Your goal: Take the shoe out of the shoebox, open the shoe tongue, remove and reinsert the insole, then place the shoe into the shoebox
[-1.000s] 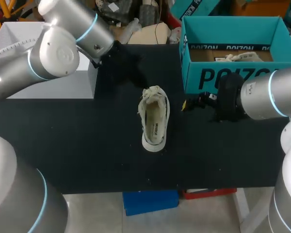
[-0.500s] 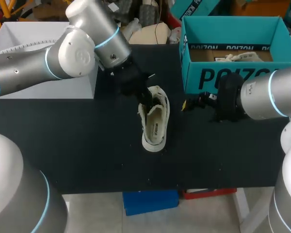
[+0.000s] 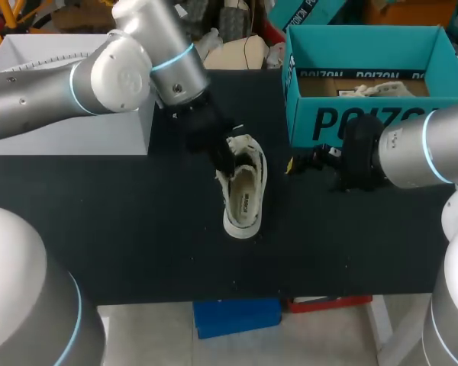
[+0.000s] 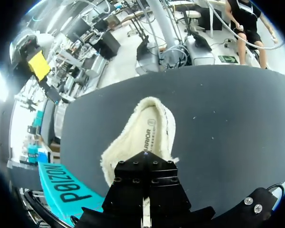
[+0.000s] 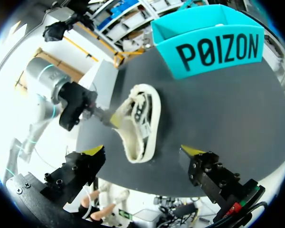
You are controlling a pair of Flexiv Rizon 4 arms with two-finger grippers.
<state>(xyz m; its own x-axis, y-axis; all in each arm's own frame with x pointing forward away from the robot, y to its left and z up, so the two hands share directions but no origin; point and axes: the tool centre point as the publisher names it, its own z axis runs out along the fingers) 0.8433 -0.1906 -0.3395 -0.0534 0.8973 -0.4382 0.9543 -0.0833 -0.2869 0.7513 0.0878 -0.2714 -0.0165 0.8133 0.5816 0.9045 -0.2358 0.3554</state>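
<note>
Tabletop (image 3: 122, 244) of black cloth fills the lower frame of the head view. Just above centre lies the cream shoe (image 3: 243, 194), sole down, heel toward the lower edge, insole (image 3: 244, 200) showing. At its tongue end the left gripper (image 3: 227, 160) comes in from the upper left, claw drawn narrow and pinching the shoe's upper. The right wrist view shows one yellow tip (image 5: 115, 121) against the outside of that upper. Right of centre the right gripper (image 5: 142, 151) hangs apart from the shoe, claw spread wide, holding nothing. Farther back, upper right, stands the open teal shoebox (image 3: 343, 122) with a pale second shoe (image 3: 375, 90) inside. A white block (image 3: 76, 122) sits at the upper left.
</note>
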